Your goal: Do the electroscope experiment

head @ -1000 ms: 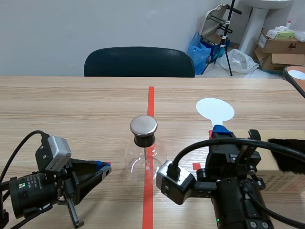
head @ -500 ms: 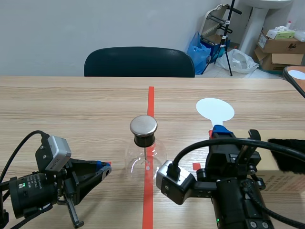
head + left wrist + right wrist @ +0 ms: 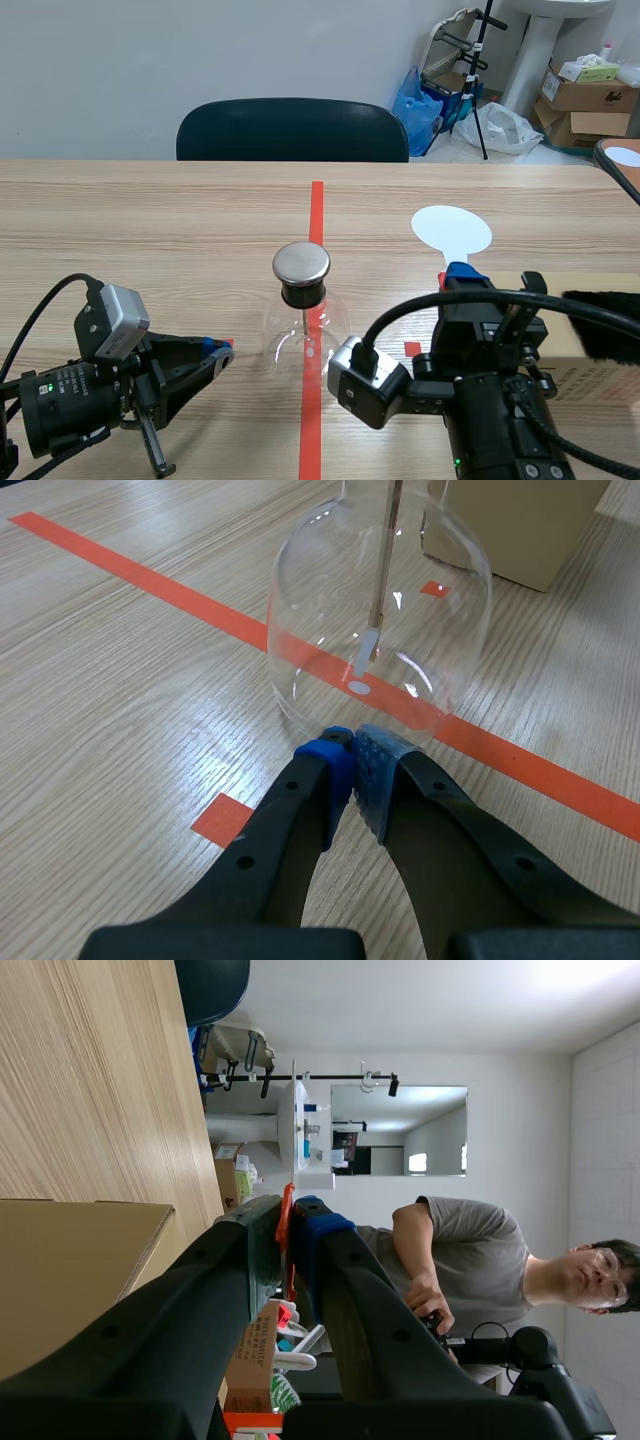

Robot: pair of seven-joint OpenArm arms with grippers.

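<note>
Pale wooden table (image 3: 150,220); clear glass electroscope flask (image 3: 306,338) with round metal cap (image 3: 301,262) upright on the red tape line (image 3: 317,205) at mid-table. Left gripper (image 3: 352,742) closed on nothing, tips just short of the glass. Right gripper (image 3: 290,1215) clamped on the orange-red handle of a white round paddle (image 3: 452,231), right of the flask.

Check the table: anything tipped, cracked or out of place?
Nothing stands out. The glass flask stands upright and whole on the red tape line, its metal cap level. The left hand sits shut at its base; the right hand is shut on a thin orange-red handle.
</note>
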